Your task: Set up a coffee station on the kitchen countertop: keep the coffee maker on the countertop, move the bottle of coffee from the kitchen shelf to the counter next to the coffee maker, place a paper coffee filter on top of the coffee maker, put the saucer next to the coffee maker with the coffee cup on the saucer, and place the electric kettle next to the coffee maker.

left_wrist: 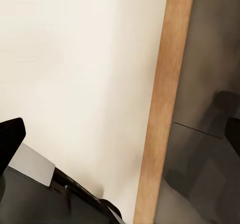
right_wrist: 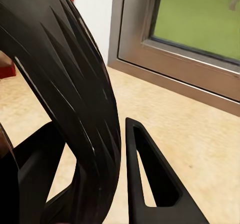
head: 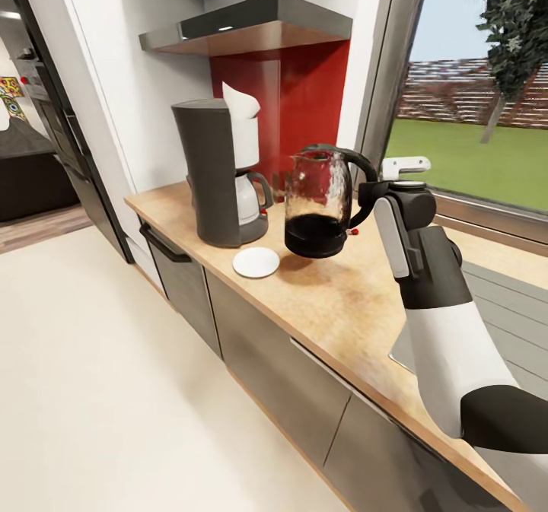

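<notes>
While the right gripper [right_wrist: 95, 184] clamps the electric kettle [head: 320, 200] by its handle, lower it level just ahead, beside the coffee maker [head: 217, 170], clear of the saucer [head: 256, 262].

1. Coffee maker [head: 217, 173]: dark grey, upright on the countertop, white paper filter [head: 240, 103] on top.
2. Saucer [head: 256, 262]: white, flat, just beside it.
3. Electric kettle [head: 323, 201]: glass, black-based, slightly tilted above the countertop.
</notes>
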Robot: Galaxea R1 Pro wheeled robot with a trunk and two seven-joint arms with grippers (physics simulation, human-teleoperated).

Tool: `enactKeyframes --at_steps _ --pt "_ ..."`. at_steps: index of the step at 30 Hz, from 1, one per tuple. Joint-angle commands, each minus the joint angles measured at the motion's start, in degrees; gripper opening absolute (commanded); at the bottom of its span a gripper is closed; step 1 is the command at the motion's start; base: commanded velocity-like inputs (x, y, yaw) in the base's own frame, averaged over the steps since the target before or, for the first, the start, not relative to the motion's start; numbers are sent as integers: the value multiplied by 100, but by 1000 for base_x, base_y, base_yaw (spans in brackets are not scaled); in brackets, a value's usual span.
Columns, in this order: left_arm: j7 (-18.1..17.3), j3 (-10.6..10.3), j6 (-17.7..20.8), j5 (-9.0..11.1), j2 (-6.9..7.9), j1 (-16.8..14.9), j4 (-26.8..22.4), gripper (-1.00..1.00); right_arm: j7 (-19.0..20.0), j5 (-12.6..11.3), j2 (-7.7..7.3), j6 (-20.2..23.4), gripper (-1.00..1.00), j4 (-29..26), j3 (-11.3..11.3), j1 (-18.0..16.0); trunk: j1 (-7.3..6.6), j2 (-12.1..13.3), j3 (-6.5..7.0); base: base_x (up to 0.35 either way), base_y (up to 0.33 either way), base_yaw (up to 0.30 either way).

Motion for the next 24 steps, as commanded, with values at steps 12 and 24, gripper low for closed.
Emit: enactKeyframes --at_steps 12,24 --pt "-21 26 24 -6 1 -3 5 100 -60 -38 1 -2 -100 99 10 -5 0 -3 -5 49 50 0" --pt "-21 26 24 -6 1 -3 2 100 -60 -38 0 -4 -100 119 10 -3 0 -3 -5 66 43 0"
